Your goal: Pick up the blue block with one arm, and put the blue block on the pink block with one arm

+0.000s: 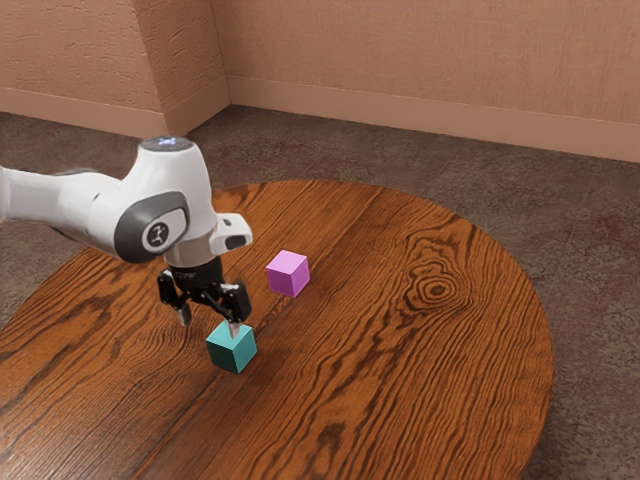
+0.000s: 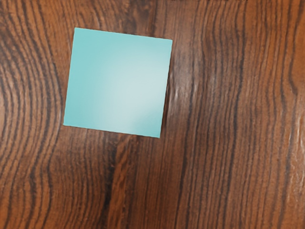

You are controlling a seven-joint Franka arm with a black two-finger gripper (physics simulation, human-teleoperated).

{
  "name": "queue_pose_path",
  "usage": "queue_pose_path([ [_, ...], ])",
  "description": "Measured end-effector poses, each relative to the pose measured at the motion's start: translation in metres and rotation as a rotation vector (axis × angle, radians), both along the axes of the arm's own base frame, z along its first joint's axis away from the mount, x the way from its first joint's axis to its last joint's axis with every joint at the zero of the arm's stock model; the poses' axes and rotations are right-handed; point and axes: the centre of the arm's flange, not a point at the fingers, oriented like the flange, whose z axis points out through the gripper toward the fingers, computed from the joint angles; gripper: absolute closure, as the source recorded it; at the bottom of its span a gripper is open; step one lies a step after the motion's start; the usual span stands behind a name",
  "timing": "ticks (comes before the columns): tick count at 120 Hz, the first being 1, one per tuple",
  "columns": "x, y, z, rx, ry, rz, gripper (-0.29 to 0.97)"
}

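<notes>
The black gripper (image 1: pixel 210 320) is hovering just above the blue block (image 1: pixel 232 348), fingers spread apart and grasping nothing. The block is sitting on the round wooden table (image 1: pixel 420 330). The pink block (image 1: pixel 288 273) is lying nearby, farther back toward the exterior view's right, not touching it.

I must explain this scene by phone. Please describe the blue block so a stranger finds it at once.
Find the round wooden table. Toward the exterior view's left, the blue block sits just below the white arm's open black jaws. It is teal-blue; the neighbouring pink block stands apart, farther back.
</notes>
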Motion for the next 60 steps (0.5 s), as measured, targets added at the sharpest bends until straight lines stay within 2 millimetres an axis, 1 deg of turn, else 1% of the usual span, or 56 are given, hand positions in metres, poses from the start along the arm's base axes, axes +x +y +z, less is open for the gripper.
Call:
queue_pose_path([
  [14, 0.005, 0.005, -0.014, -0.001, -0.014, -0.050, 0.00],
  [21, -0.003, 0.006, -0.027, -0.002, -0.011, -0.072, 0.00],
  [26, -0.006, 0.006, -0.031, -0.004, -0.018, -0.087, 0.00],
  [37, -0.010, 0.002, -0.037, -0.007, -0.035, -0.122, 0.00],
  [60, -0.012, -0.005, -0.041, -0.021, -0.068, -0.169, 0.00],
])
